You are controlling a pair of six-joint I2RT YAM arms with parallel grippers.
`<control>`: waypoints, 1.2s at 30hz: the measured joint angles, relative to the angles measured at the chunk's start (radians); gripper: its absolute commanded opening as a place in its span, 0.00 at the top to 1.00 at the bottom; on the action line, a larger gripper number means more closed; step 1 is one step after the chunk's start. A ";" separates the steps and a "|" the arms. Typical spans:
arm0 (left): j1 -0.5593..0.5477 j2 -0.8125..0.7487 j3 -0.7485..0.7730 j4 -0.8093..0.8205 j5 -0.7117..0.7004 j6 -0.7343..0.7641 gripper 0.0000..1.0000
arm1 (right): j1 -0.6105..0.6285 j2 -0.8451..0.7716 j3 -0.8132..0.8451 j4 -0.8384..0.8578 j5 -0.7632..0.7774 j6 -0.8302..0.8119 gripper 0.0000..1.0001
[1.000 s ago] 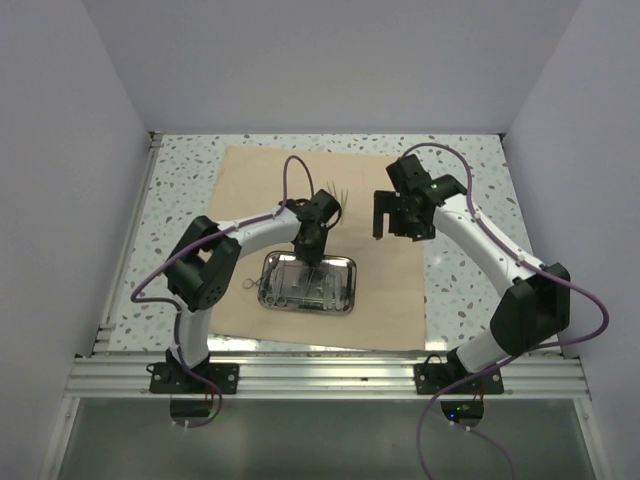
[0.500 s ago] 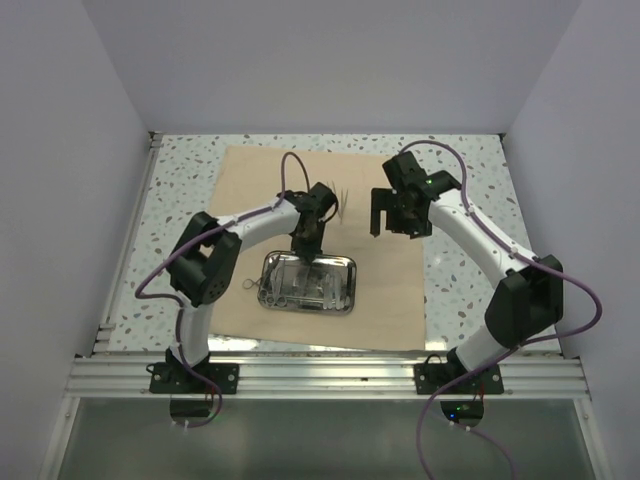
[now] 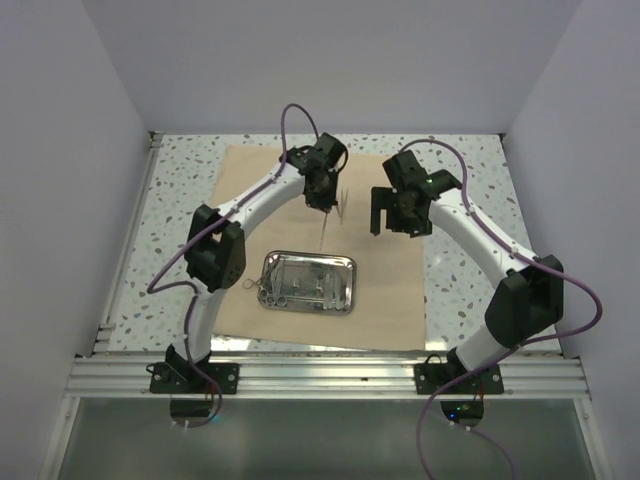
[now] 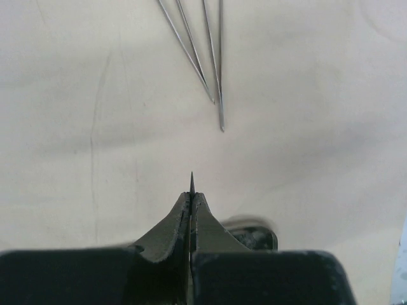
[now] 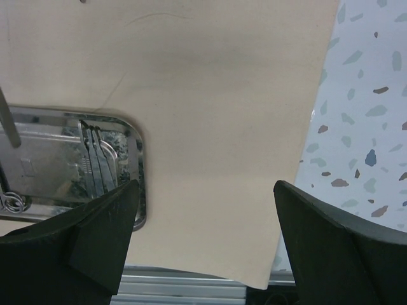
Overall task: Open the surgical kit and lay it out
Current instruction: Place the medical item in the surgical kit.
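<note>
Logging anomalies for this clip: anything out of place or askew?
Minor only: one instrument's ring handle pokes past the left rim of the steel tray onto the cloth wrap. Nothing looks spilled or damaged.

Bare cloth wrap (image 3: 392, 292) lay free right of the tray (image 3: 352, 290), but far-side tweezers (image 4: 220, 101), the left gripper (image 4: 191, 200) with its dangling instrument (image 3: 323, 232) and the right gripper (image 3: 393, 222) crowded the middle.

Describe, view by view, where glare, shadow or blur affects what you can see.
Top external: even, soft light; the steel tray mirrors bright and dark patches. Left wrist: the left gripper is dark and close, the thin instruments on the cloth fairly sharp. Right wrist: the right gripper is dark, soft-edged; the tray shows dark reflections.
</note>
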 measured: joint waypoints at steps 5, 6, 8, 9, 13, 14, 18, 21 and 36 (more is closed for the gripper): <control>0.057 0.163 0.137 0.048 -0.025 0.023 1.00 | 0.000 0.000 0.003 -0.001 0.000 0.000 0.09; 0.068 0.181 0.140 0.070 -0.029 0.026 1.00 | 0.000 0.000 0.003 -0.001 0.000 -0.001 0.09; 0.087 0.207 0.140 0.117 -0.034 0.031 1.00 | 0.000 0.000 0.003 -0.002 0.000 -0.001 0.09; 0.097 0.219 0.140 0.145 -0.034 0.032 1.00 | 0.000 0.000 0.003 -0.004 0.000 -0.001 0.09; 0.126 0.257 0.145 0.248 -0.027 0.032 1.00 | 0.000 0.000 0.003 -0.016 0.007 -0.002 0.09; 0.131 0.265 0.149 0.272 -0.023 0.032 1.00 | 0.000 0.000 0.003 -0.016 0.008 -0.002 0.09; 0.132 0.296 0.193 0.344 0.000 0.032 0.89 | 0.000 0.000 0.003 -0.016 0.008 -0.002 0.09; 0.130 0.317 0.239 0.386 0.014 0.037 0.66 | 0.000 0.001 0.003 -0.016 0.008 -0.002 0.09; 0.130 0.235 0.137 0.386 0.037 0.032 0.42 | 0.000 0.032 0.005 -0.015 0.004 -0.001 0.09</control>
